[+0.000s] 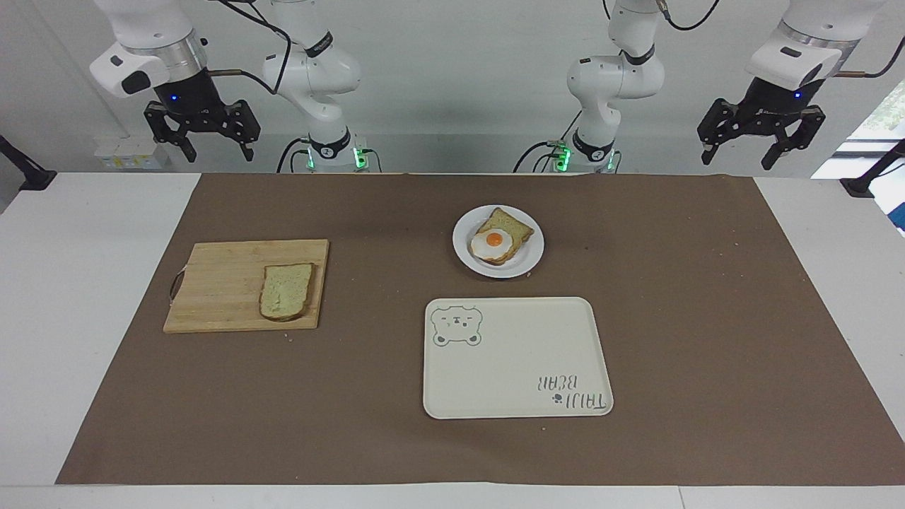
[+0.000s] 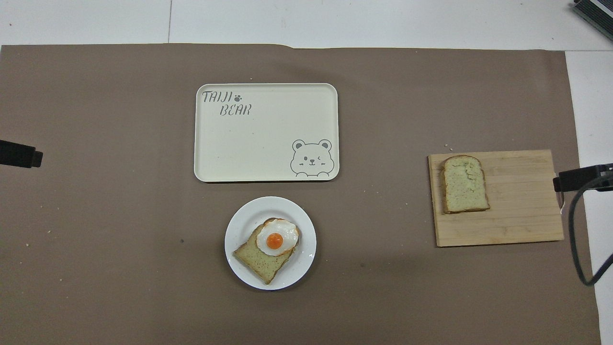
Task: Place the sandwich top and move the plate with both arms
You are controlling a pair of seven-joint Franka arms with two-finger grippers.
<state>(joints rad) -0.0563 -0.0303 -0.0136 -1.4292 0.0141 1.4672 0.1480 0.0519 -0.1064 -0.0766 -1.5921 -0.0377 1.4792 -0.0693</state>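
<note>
The sandwich top, a pale bare slice with a brown crust, lies flat on a wooden cutting board toward the right arm's end of the table. The white plate sits mid-table, nearer to the robots than the tray, and carries a browner slice with a fried egg. My right gripper hangs open, raised high over the right arm's end of the table and holding nothing. My left gripper hangs open and raised the same way at the left arm's end. Both arms wait, apart from every object.
A cream rectangular tray printed with a bear lies just farther from the robots than the plate. A brown mat covers most of the table, with crumbs scattered on it. In the overhead view, black gripper parts poke in at both side edges.
</note>
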